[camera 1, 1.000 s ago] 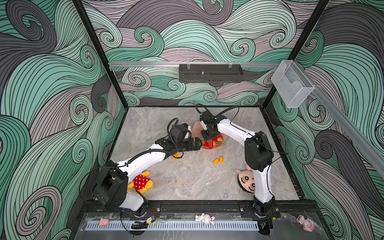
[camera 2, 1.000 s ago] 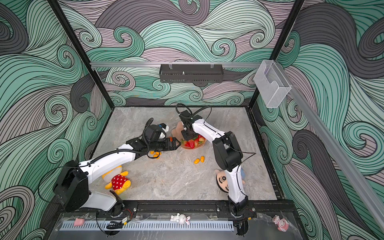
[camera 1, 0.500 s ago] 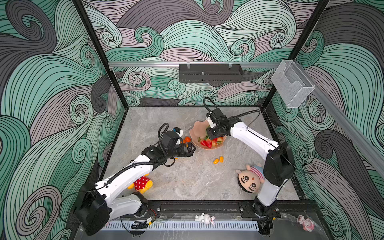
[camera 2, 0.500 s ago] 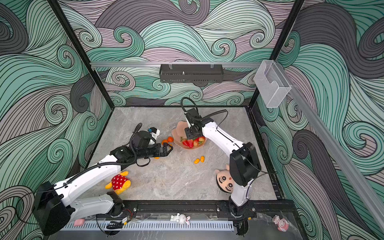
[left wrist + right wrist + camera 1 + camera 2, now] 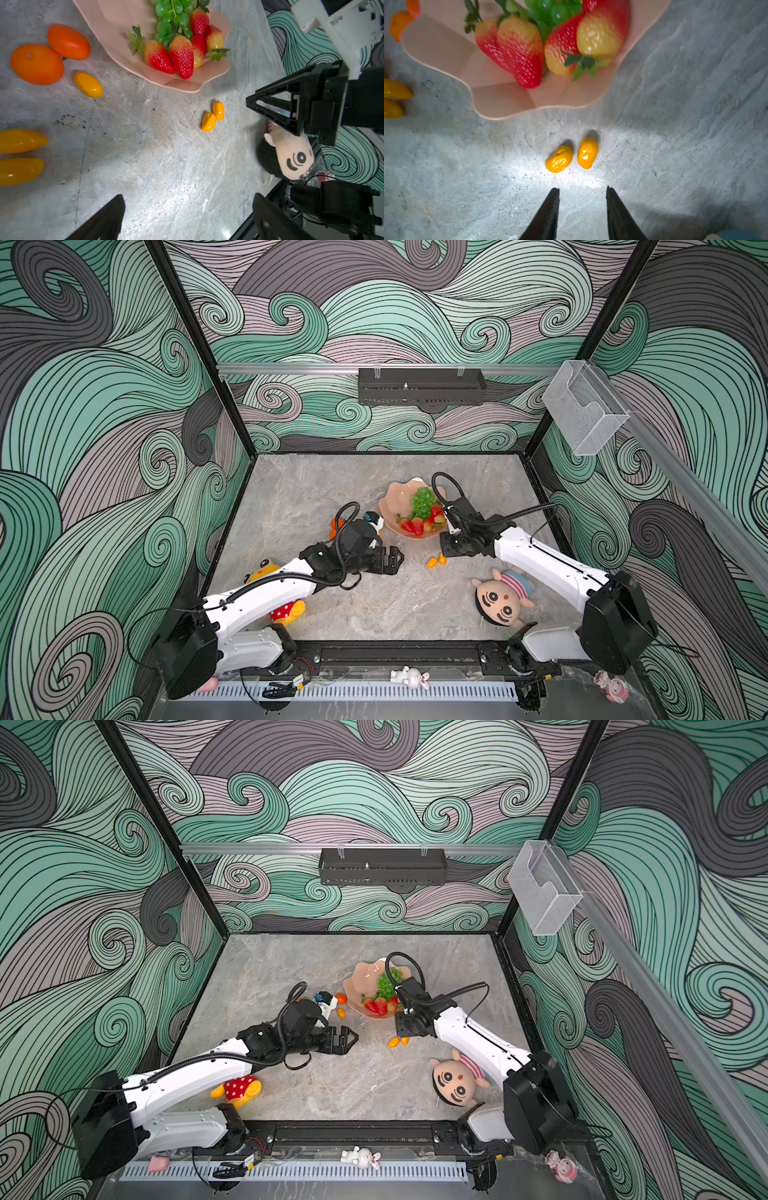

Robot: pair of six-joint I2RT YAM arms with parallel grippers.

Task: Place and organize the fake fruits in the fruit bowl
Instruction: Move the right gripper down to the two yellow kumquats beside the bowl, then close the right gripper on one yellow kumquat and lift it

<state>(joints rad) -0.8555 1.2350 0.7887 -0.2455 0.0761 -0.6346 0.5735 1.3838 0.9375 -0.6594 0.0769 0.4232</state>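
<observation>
Counter (image 5: 374, 614): pink bowl (image 5: 392, 506) holds grapes (image 5: 423, 502) and strawberries (image 5: 415, 526). Both arms have backed off it. Left tool (image 5: 399, 564) spread wide, empty. Right tool (image 5: 581, 188) part-open, empty, now poised at two kumquats (image 5: 559, 159) just outside the bowl. Likely next pick. Tangerines (image 5: 37, 64) also out.

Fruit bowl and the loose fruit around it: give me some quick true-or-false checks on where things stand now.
1. The green grape bunch lies in the pale pink scalloped bowl. True.
2. The two small yellow-orange kumquats before the right pincer are in the bowl. False: they lie on the grey stone-look table, outside the rim.
3. The right pincer grips a strawberry. False: it is open and empty.
4. The left pincer is open with nothing in it. True.
5. The two round orange tangerines sit on the table, outside the bowl. True.
</observation>
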